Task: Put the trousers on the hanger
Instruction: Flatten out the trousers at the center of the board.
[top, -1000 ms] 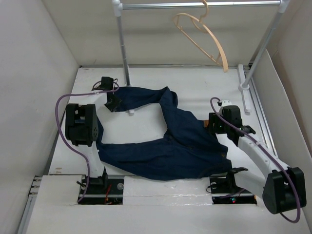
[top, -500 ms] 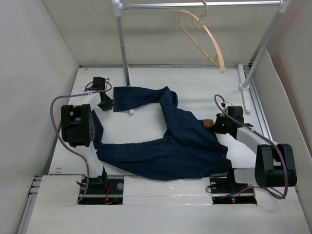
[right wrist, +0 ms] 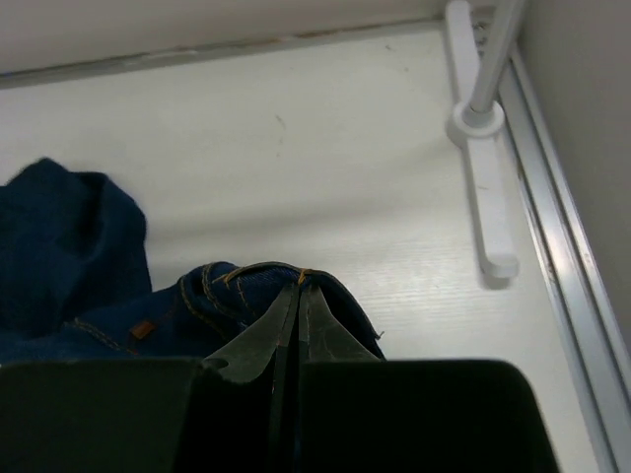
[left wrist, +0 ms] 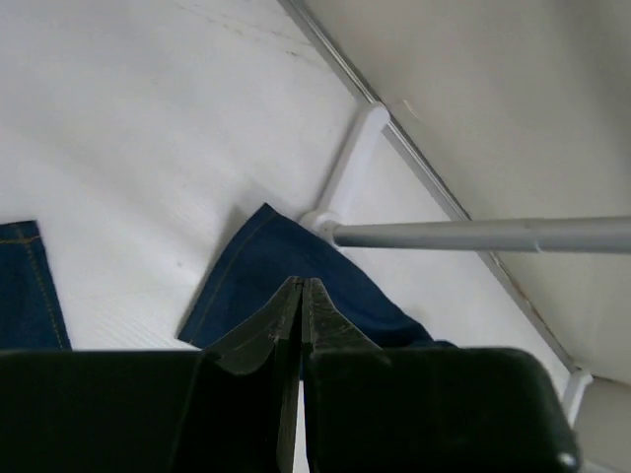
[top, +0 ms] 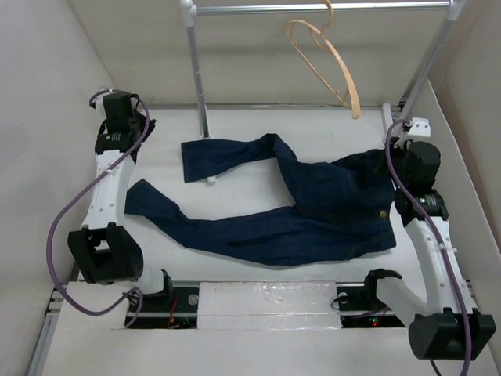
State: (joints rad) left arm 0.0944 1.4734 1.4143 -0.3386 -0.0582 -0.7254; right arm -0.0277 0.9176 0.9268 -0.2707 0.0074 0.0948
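Dark navy-blue denim trousers [top: 313, 211] lay sprawled across the white table [top: 235, 184], their two long legs splayed toward the left. One hem rested by the foot of the silver metal rail [top: 313, 9] and the other lay nearer the left arm, while the waistband bunched up at the right. A thin peach-beige curved hanger [top: 333, 66] hung by its hook from that rail, well apart from the cloth. The right gripper [right wrist: 298, 288] was pinched fully together on the waistband edge, orange stitching showing at its tips. The left gripper [left wrist: 301, 286] hovered over the far-left corner, open just a crack and holding nothing.
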